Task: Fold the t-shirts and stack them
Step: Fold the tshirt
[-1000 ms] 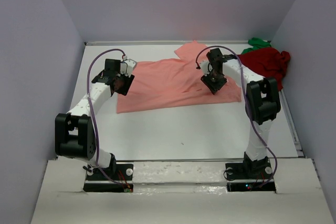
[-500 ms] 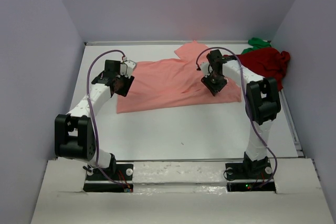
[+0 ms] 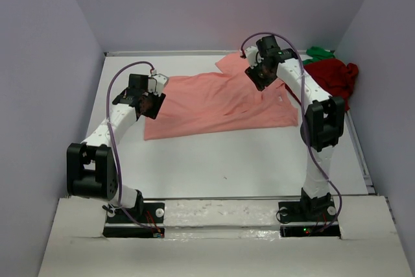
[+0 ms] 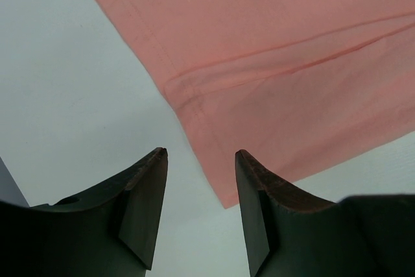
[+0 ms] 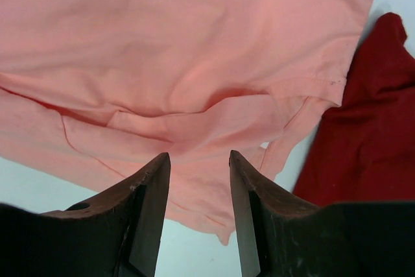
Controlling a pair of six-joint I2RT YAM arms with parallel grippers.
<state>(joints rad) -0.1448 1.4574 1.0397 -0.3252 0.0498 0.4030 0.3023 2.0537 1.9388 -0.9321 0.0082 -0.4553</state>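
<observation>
White surface [image 3: 227,160] boxed in by plain pale walls, seen from the top camera: the salmon-pink t-shirt [image 3: 214,102] lies spread out flat across the far half, roughly in the middle. The dark red t-shirt [image 3: 331,77] is bunched up in the far right corner, and a bit of the bright green t-shirt [image 3: 319,52] pokes out behind it, right against the far edge. The left pincer [image 3: 148,105] sits over the pink shirt's left edge, and the right pincer [image 3: 254,77] is up above the shirt's far right part

Left wrist cam: the left pincer [image 4: 200,157] is partly open with nothing between its fingers [image 4: 146,205]. Under it you can see the pink shirt's [image 4: 279,50] hem corner, with bare surface [image 4: 71,95] to the left

Right wrist cam: same deal, the right pincer [image 5: 200,159] is partly open and empty, hanging over a wrinkled, folded-over patch of the pink shirt [image 5: 181,43]. The dark red one [image 5: 369,128] lies just beside it on the right, its edge touching the pink cloth, and a sliver of surface [image 5: 26,180] shows at lower left
</observation>
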